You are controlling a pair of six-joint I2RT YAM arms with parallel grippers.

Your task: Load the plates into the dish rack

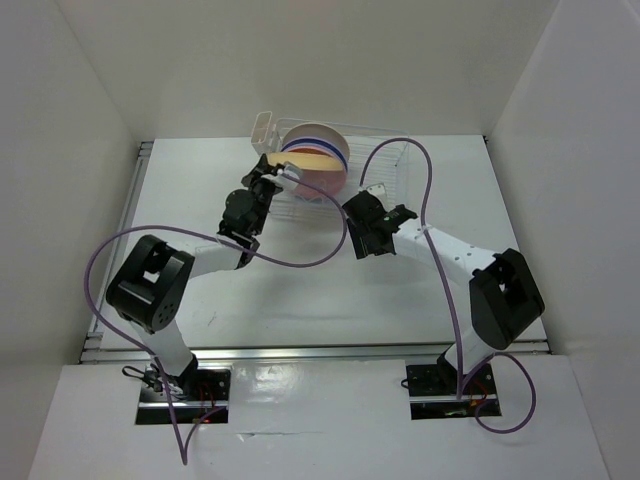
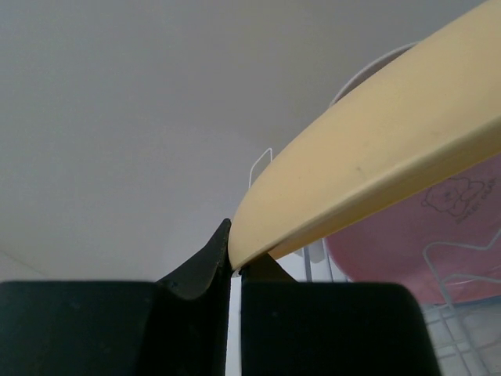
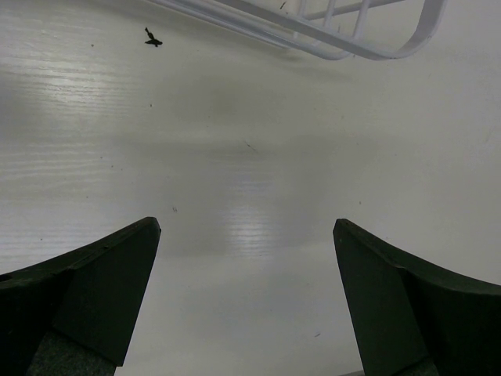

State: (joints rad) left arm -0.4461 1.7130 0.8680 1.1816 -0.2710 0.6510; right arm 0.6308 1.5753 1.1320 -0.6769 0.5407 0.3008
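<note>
The white wire dish rack stands at the back of the table. Plates stand on edge in its left half: cream at the back, then light blue and purple rims, then pink. My left gripper is shut on the rim of the yellow-orange plate, holding it in the air in front of the pink one. In the left wrist view my gripper pinches the yellow plate's edge, with the pink plate behind it. My right gripper is open and empty over the table before the rack.
A small white cutlery holder sits at the rack's back left corner. The rack's near corner shows just ahead of the right gripper, with a small black speck on the table. White walls enclose the table on three sides.
</note>
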